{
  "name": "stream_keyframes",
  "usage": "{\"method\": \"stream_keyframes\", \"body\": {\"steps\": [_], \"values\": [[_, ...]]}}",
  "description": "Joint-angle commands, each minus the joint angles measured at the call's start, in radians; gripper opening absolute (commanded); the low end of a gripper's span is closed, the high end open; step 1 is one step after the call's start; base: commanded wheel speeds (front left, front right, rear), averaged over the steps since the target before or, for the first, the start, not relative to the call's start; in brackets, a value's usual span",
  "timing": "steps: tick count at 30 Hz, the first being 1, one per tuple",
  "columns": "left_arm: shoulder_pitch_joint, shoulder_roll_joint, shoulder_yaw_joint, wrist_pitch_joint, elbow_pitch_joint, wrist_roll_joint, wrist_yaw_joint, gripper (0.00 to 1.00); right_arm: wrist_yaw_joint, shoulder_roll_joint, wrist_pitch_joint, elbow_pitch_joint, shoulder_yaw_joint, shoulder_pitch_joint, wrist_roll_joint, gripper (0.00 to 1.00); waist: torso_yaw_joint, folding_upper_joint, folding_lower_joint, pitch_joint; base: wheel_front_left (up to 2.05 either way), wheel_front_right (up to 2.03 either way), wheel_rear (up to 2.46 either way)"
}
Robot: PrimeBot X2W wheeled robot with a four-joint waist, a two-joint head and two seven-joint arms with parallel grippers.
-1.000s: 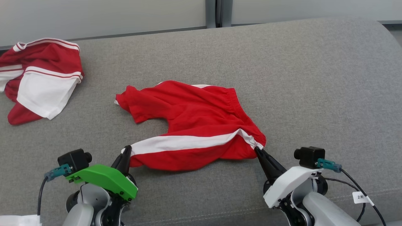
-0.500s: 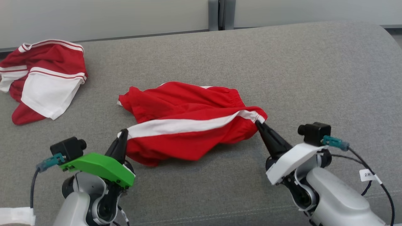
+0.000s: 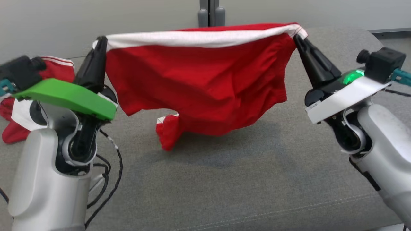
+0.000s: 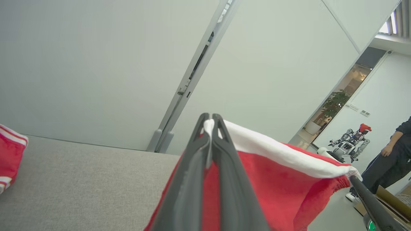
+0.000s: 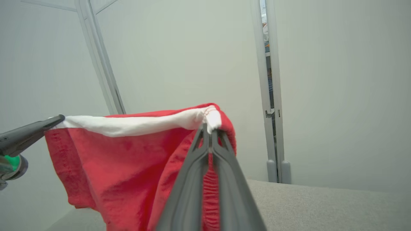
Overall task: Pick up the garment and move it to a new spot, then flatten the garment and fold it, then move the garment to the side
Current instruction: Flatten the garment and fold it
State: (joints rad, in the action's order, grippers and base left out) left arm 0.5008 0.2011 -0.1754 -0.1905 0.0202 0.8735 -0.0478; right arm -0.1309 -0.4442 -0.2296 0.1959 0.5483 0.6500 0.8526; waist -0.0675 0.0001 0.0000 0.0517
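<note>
The red shorts (image 3: 199, 77) hang above the middle of the grey upholstered seat (image 3: 224, 186), stretched along their white side stripe between both pincers. The left gripper (image 3: 101, 41) is clenched on the hem end and the right gripper (image 3: 298, 35) on the elastic waistband end. The cloth sags in creases, with one leg dangling low. A second red-and-white garment (image 3: 9, 134) lies at the seat's left edge.

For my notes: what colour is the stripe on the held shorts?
White stripe on the shorts; head view best.
</note>
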Motion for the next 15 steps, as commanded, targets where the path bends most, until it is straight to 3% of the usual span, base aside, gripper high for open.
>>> {"method": "stream_keyframes", "body": {"steps": [1,8,15], "values": [[0.052,0.008,0.000,-0.021,-0.020,-0.001,-0.014,0.00,0.000,-0.019,0.027,-0.038,-0.017,0.027,-0.006,0.00,-0.014,-0.0001,0.0000,-0.011,0.00,0.00,0.00],[0.195,0.013,0.001,-0.099,0.020,0.011,-0.056,0.00,0.000,-0.030,0.140,-0.083,-0.037,0.131,-0.025,0.00,-0.036,-0.0001,0.0000,0.023,0.00,0.00,0.00],[0.458,0.014,-0.003,-0.083,0.203,-0.052,-0.081,0.00,0.000,0.022,0.221,0.067,0.018,0.416,-0.054,0.00,-0.036,-0.0001,0.0000,0.178,0.00,0.00,0.00]]}}
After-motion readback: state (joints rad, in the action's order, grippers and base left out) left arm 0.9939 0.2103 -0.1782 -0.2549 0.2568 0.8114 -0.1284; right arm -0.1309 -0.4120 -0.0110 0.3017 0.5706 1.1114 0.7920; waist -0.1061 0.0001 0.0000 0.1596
